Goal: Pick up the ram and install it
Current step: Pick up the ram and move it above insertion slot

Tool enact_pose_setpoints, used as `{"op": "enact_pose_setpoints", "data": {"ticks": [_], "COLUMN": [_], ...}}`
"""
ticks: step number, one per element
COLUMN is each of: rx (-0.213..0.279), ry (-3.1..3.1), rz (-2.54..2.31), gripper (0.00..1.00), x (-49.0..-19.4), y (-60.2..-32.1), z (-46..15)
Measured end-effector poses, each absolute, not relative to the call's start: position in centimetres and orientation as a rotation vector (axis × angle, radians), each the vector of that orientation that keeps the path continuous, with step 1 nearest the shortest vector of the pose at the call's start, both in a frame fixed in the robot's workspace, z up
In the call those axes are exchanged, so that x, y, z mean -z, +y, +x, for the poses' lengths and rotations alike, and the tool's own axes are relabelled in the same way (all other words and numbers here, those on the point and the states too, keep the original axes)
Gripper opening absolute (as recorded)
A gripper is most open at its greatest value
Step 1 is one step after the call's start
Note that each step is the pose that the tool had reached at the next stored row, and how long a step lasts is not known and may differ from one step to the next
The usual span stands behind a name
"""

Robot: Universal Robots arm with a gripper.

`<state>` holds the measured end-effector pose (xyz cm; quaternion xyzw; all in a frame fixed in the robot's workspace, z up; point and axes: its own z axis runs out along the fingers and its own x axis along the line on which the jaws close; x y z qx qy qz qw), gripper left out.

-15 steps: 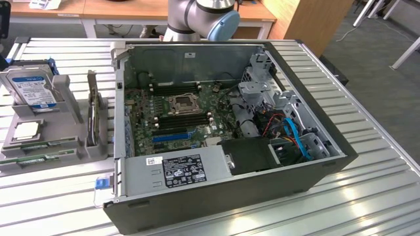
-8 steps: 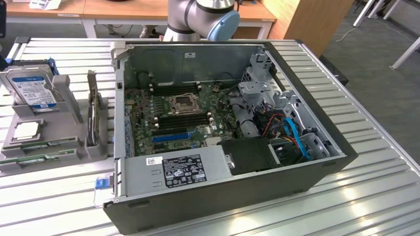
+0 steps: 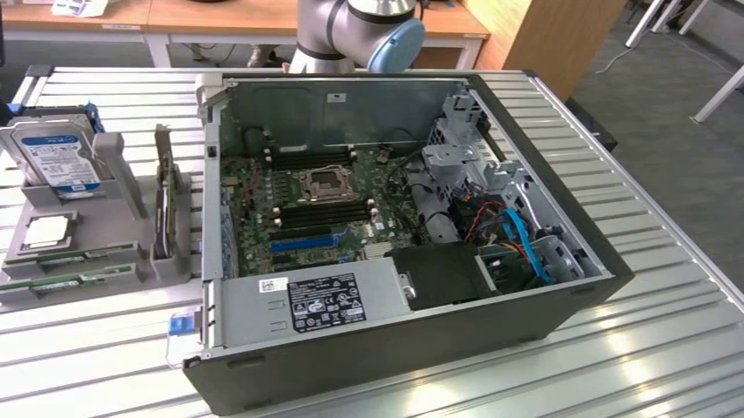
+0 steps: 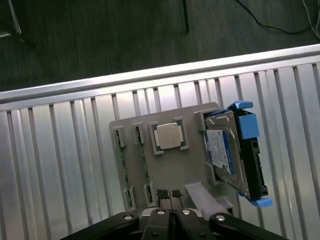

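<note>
The task is at the reaching step, and nothing has been picked up yet. The gripper (image 4: 169,194) hangs above the grey holder (image 4: 172,170). Its two fingers are pressed together and pinch nothing.

The ram (image 4: 144,165) lies on its thin edge in a groove of the holder, just beside the fingertips and below them. A second stick (image 4: 123,167) of the same kind sits one groove further from the hand. The square silver processor (image 4: 167,136) lies ahead of the fingertips. The hard drive (image 4: 227,150) stands in its blue brackets on the far side of the processor from the ram.

In the exterior view the open computer case (image 3: 348,109) is to the right of the holder, well apart from the ram. No green stick seems to stand in its black memory slots (image 3: 316,213).

As a judgement, taking the ram calls for the fingers to part first. They must then be centred over the narrow edge, because the neighbouring stick is near.
</note>
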<state>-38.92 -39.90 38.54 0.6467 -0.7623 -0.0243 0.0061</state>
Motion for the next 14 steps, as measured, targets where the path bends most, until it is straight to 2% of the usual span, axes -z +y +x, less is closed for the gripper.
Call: {"op": "enact_pose_setpoints", "data": {"ticks": [14], "rx": [0.075], "ry": [-2.331], "rz": [2.085], "gripper": [0.1], "x": [-38.53], "y": [-39.9], "z": [-38.92]}}
